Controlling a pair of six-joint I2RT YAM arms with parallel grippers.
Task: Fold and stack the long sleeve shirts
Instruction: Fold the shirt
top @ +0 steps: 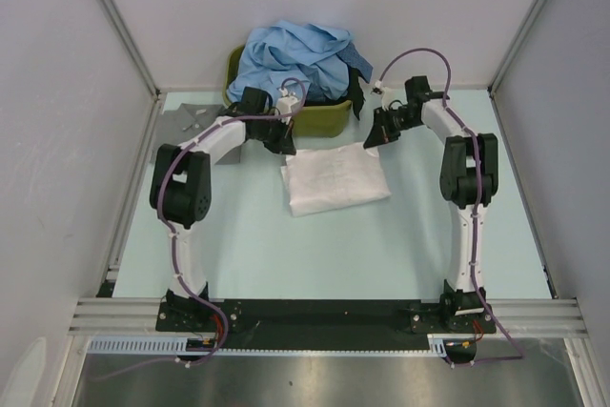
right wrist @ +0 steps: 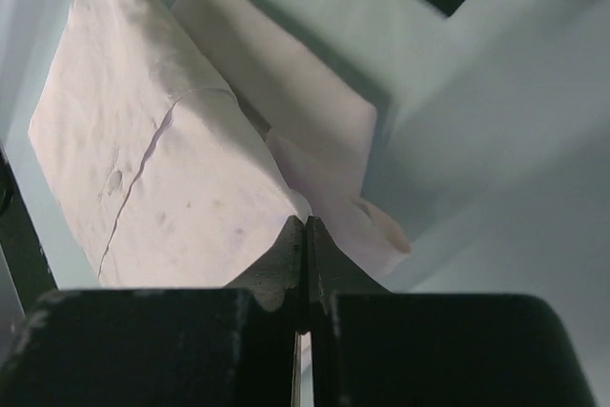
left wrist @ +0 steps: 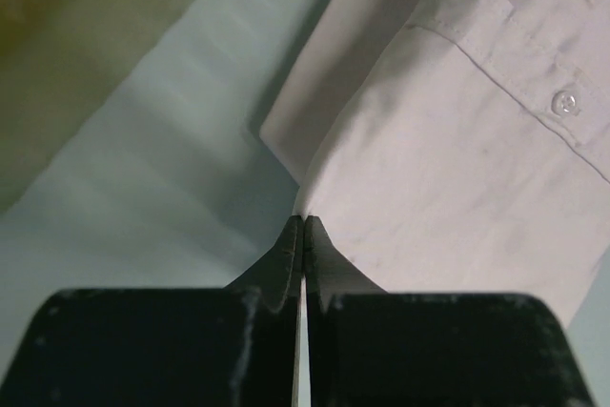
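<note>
Top view: white shirt (top: pixel 335 181) lies folded to a rough rectangle mid-worktop (top: pixel 286 264), just in front of the olive tub (top: pixel 324 121), which has blue shirts (top: pixel 295 54) heaped in it. Left gripper (top: pixel 284 143) sits at the shirt's far-left corner, right gripper (top: pixel 370 137) at the far-right one. There's open worktop on the near side & both flanks. The tub crowds the far edge, so any pull prob. wants to come toward the arm bases.

Left wrist: left gripper (left wrist: pixel 302 231) has its jaws together. A corner of the white shirt (left wrist: pixel 448 169) runs right into the tips and looks pinched. The placket w/ a button (left wrist: pixel 565 102) is to the right.

Right wrist: right gripper (right wrist: pixel 305 231) is likewise closed, on a raised fold corner of the white shirt (right wrist: pixel 162 169). A lower layer slumps off beside it.

Handling: the cloth is thin, light and floppy — no stiffness, and the layers slide on each other. It's best taken at corners or fold edges w/ both sides level, else the fold skews.
</note>
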